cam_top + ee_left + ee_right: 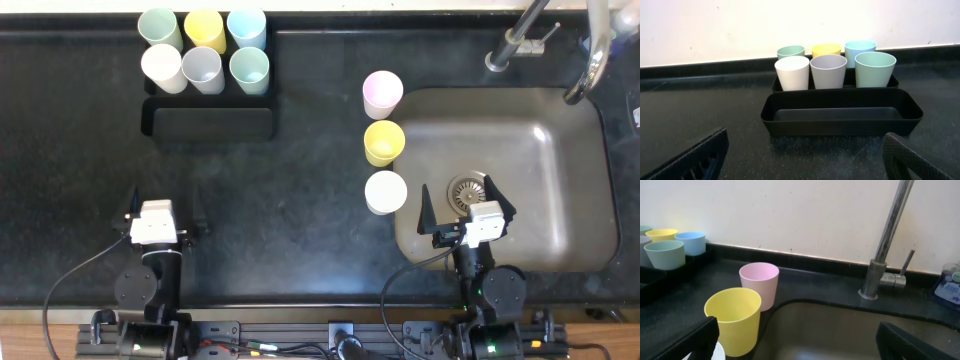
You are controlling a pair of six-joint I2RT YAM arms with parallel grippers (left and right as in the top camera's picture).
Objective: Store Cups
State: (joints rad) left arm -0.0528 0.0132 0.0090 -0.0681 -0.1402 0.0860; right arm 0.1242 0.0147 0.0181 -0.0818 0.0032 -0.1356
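Observation:
Three loose cups stand in a line on the black counter beside the sink: a pink cup point(382, 92) point(760, 284), a yellow cup point(384, 142) point(735, 319) and a white cup point(385, 192). A black tray point(209, 122) point(842, 119) at the back left holds several cups point(205, 52) point(828, 70) in its far rows; its near row is bare. My left gripper point(165, 210) point(805, 157) stands open near the front, facing the tray. My right gripper point(463, 205) point(800, 340) stands open over the sink's near part, right of the white cup.
The steel sink point(560, 180) fills the right side, with a drain point(467, 190). A tap point(515, 40) point(885, 245) rises behind it. A bottle point(950, 287) stands at the far right. A wall backs the counter.

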